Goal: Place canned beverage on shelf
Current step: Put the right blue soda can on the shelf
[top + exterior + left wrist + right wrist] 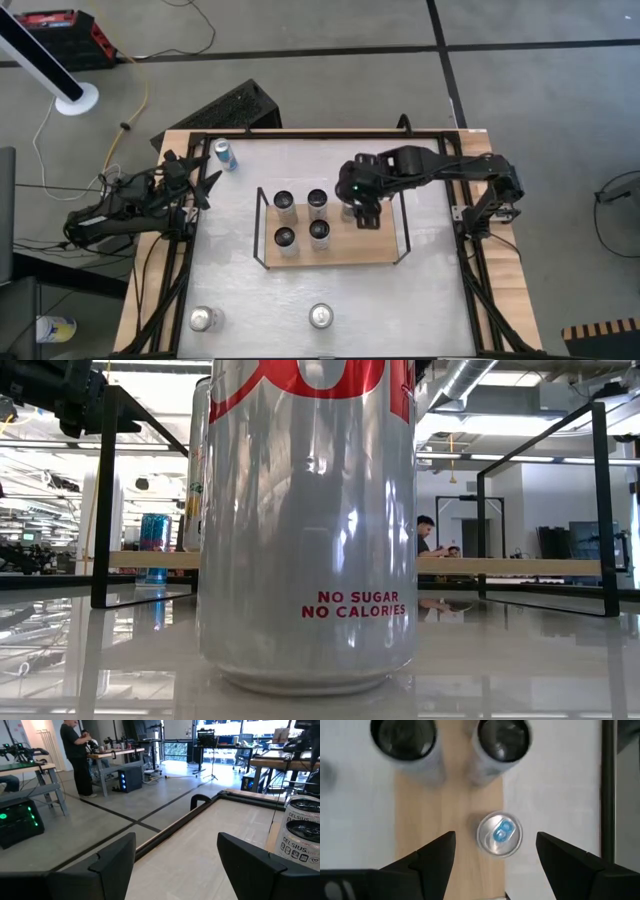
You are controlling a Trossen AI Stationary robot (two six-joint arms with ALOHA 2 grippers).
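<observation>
Low view: big silver can (307,525) fills frame, top cut off, blocks most of shelf (520,566) behind. My right arm (430,168) covers fifth can from above. Celsius can (301,832) clipped by left wrist frame edge. Two dark cans (501,737) blurred, cropped in right wrist view.

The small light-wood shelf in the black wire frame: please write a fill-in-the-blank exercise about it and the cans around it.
On the light-wood shelf, the silver can under the right gripper has a ____ tab.
That gripper's fingers are ____.
Besides the blue can near the left gripper, ____ silver cans stand on the white table off the shelf.
Missing words: blue; open; two.
</observation>
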